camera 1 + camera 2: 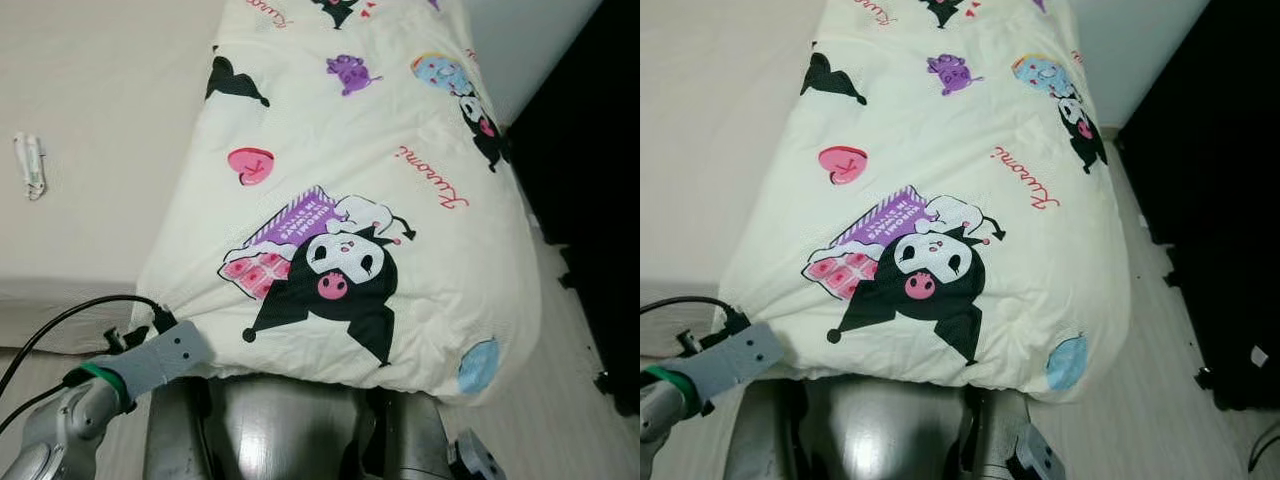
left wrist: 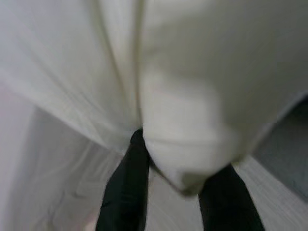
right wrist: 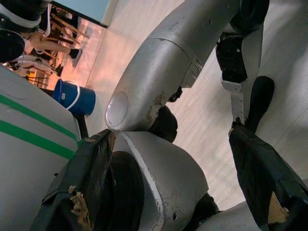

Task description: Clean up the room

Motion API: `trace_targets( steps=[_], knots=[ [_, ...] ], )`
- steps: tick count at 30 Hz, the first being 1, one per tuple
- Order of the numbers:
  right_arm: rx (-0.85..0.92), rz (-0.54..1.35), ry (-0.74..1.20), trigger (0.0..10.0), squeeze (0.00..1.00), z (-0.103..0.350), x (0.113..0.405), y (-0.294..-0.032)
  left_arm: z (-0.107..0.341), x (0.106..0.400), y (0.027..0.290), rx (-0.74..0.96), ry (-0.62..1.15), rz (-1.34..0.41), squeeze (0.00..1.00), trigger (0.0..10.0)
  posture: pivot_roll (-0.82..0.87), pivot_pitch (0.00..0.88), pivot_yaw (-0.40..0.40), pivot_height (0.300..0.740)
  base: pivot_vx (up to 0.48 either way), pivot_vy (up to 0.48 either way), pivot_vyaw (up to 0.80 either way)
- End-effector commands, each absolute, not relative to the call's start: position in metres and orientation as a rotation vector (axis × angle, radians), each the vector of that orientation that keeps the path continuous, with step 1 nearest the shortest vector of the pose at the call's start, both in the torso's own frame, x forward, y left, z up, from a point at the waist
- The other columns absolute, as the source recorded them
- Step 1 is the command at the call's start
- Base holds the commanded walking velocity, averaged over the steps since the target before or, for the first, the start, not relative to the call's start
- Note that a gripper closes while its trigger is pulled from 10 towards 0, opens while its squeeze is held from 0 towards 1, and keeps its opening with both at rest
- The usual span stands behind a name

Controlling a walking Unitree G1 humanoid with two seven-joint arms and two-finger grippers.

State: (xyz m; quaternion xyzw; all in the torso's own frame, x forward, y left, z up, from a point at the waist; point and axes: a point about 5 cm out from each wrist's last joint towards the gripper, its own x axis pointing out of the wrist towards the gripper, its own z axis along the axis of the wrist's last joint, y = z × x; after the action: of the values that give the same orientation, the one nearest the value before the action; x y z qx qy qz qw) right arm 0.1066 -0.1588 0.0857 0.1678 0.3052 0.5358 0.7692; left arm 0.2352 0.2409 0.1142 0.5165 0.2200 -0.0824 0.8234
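A home bedroom: a bed (image 1: 90, 120) carries a cream cartoon-print quilt (image 1: 340, 180), beside a pale wooden floor (image 1: 570, 400).

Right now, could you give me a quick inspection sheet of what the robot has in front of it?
Surface: bed, pale sheet.
Job's things: cartoon-print blanket spread along the bed, near edge overhanging.
Clutter: small white item lying on the sheet.
Grippers: left gripper shut on the blanket's near corner; right gripper open, idle by the robot's body.
Cables: black cable along the left arm.
Surroundings: pale wood floor; blue bucket.
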Motion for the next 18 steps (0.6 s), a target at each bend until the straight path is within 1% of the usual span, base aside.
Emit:
trace_targets(
  steps=[1, 2, 3, 4, 6, 7, 8, 10, 11, 12, 13, 15, 16, 18],
  knots=[
    [0.338, 1.162, 0.67, 10.0, 0.0, 0.087, 0.104, -0.163, 0.107, 0.226, 0.244, 1.089, 0.526, -0.197, 1.0, 10.0, 0.13, 0.27, -0.049, 0.507, 0.0, 0.0, 0.0],
    [0.352, 1.116, 0.596, 10.0, 0.0, 0.095, 0.116, -0.167, 0.111, 0.222, 0.247, 1.06, 0.534, -0.182, 1.0, 10.0, 0.13, 0.269, -0.048, 0.507, 0.0, 0.0, 0.0],
    [0.367, 1.076, 0.521, 10.0, 0.0, 0.105, 0.13, -0.17, 0.116, 0.22, 0.248, 1.05, 0.531, -0.18, 0.1, 10.0, 0.13, 0.269, -0.048, 0.507, 0.0, 0.0, 0.0],
    [0.381, 1.04, 0.445, 10.0, 0.0, 0.115, 0.144, -0.173, 0.12, 0.218, 0.248, 1.032, 0.524, -0.182, 0.0, 10.0, 0.14, 0.267, -0.049, 0.507, 0.0, 0.0, 0.0],
    [0.427, 0.987, 0.301, 10.0, 0.0, 0.135, 0.172, -0.173, 0.127, 0.212, 0.247, 0.973, 0.523, -0.181, 0.0, 10.0, 0.16, 0.264, -0.054, 0.507, 0.0, 0.0, 0.0],
    [0.427, 0.987, 0.301, 10.0, 0.0, 0.135, 0.172, -0.173, 0.127, 0.212, 0.247, 0.973, 0.523, -0.181, 0.0, 10.0, 0.16, 0.264, -0.054, 0.507, 0.0, 0.0, 0.0],
    [0.452, 0.962, 0.227, 10.0, 0.0, 0.143, 0.185, -0.172, 0.131, 0.207, 0.248, 0.958, 0.535, -0.177, 0.0, 10.0, 0.18, 0.264, -0.057, 0.507, 0.0, 0.0, 0.0],
    [0.515, 0.936, 0.143, 10.0, 0.0, 0.152, 0.204, -0.169, 0.136, 0.201, 0.248, 0.992, 0.537, -0.166, 0.0, 10.0, 0.2, 0.263, -0.064, 0.507, 0.0, 0.0, 0.0],
    [0.528, 0.932, 0.114, 10.0, 0.0, 0.155, 0.21, -0.167, 0.139, 0.2, 0.249, 1.002, 0.526, -0.149, 0.0, 10.0, 0.2, 0.263, -0.064, 0.507, 0.0, 0.0, 0.0],
    [0.548, 0.909, 0.076, 10.0, 0.0, 0.157, 0.22, -0.165, 0.146, 0.199, 0.252, 0.976, 0.493, -0.071, 0.0, 10.0, 0.22, 0.266, -0.074, 0.507, 0.0, 0.0, 0.0],
    [0.548, 0.909, 0.076, 10.0, 0.0, 0.157, 0.22, -0.165, 0.146, 0.199, 0.252, 0.976, 0.493, -0.071, 0.0, 10.0, 0.22, 0.266, -0.074, 0.507, 0.0, 0.0, 0.0],
    [0.546, 0.841, 0.002, 10.0, 0.0, 0.162, 0.239, -0.163, 0.166, 0.202, 0.251, 0.891, 0.346, 0.08, 0.0, 10.0, 0.23, 0.264, -0.083, 0.507, 0.0, 0.0, 0.0],
    [0.546, 0.841, 0.002, 10.0, 0.0, 0.162, 0.239, -0.163, 0.166, 0.202, 0.251, 0.891, 0.346, 0.08, 0.0, 10.0, 0.23, 0.264, -0.083, 0.507, 0.0, 0.0, 0.0],
    [0.529, 0.741, -0.051, 10.0, 0.0, 0.169, 0.257, -0.161, 0.197, 0.205, 0.243, 0.724, 0.088, 0.211, 0.0, 10.0, 0.26, 0.26, -0.098, 0.507, 0.0, 0.0, 0.0]
  ],
)
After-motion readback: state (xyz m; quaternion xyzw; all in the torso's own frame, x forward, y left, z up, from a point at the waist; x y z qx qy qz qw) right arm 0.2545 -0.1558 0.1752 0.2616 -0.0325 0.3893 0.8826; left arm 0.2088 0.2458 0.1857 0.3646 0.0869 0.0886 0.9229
